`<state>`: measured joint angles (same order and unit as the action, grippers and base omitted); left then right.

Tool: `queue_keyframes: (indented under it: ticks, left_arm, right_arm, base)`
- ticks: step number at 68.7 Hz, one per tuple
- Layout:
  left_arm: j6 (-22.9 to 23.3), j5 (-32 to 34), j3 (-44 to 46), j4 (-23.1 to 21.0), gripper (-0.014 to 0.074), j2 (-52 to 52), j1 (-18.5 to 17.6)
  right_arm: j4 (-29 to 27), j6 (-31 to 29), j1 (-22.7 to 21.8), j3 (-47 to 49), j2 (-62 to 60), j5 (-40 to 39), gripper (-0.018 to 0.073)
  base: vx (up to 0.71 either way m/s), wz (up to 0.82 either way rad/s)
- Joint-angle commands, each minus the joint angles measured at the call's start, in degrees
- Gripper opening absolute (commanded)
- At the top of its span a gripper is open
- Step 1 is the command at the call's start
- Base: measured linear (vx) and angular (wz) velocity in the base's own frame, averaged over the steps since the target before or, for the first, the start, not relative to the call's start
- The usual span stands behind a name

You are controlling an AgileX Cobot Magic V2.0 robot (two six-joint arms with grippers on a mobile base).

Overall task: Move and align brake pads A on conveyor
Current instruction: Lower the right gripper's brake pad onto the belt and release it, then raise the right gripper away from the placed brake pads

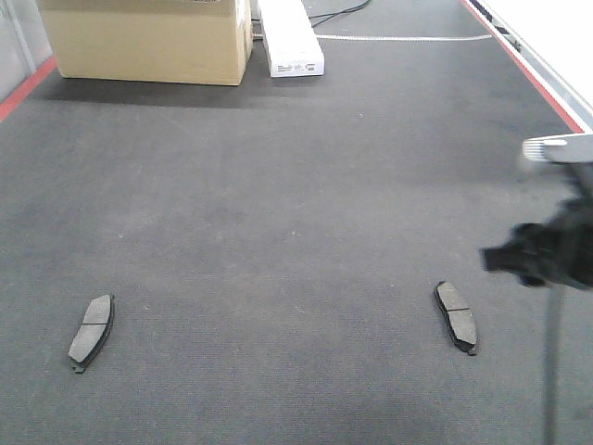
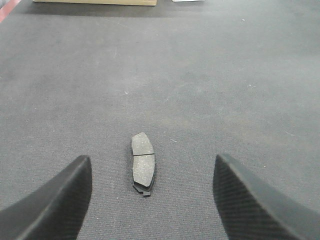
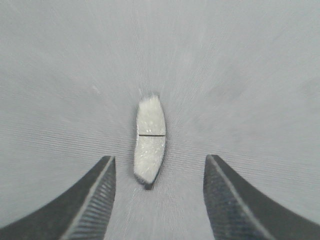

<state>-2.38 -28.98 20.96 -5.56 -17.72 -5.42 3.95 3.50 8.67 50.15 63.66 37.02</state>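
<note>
Flat on the rough dark worktop [image 1: 278, 185] lie the left pad [image 1: 91, 332] and right pad [image 1: 456, 317]. Each is grey, slightly curved, grooved across the middle. On the left gripper [image 2: 151, 157] and right gripper [image 3: 159, 157], jaws stand wide apart.

Soft even light; right wrist view blurred, prob motion

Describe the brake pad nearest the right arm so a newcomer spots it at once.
On the conveyor belt, look at the near end, opposite the cardboard box. Two brake pads lie there; it is the right-hand pad, beside the blurred black right arm, its far end leaning left while the other pad leans right.
</note>
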Motion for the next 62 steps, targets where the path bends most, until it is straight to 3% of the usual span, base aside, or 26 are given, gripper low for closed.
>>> queue_keyframes:
  ticks: [1, 38, 46, 62]
  left_arm:
    - [0.24, 3.97, 1.55, -0.58, 0.0503, -0.52, -0.4]
    - [0.24, 3.97, 1.55, -0.58, 0.0503, -0.52, -0.4]
    - [0.24, 3.97, 1.55, -0.58, 0.0503, -0.52, -0.4]
    - [0.24, 3.97, 1.55, -0.58, 0.0503, -0.52, -0.4]
  right_arm:
    - [-0.69, -0.47, -0.01, -3.34, -9.07, -5.88, 0.0395]
    - [-2.27, -0.62, -0.01, -28.19, -59.14, -10.25, 0.0377]
    - [-2.14, -0.62, -0.01, -29.43, -64.47, -7.65, 0.0368]
    - [-1.63, -0.62, -0.01, -29.65, -63.69, -8.29, 0.0361]
  base:
    - [0.0, 0.0]
    - [0.0, 0.0]
    - [0.0, 0.0]
    - [0.0, 0.0]
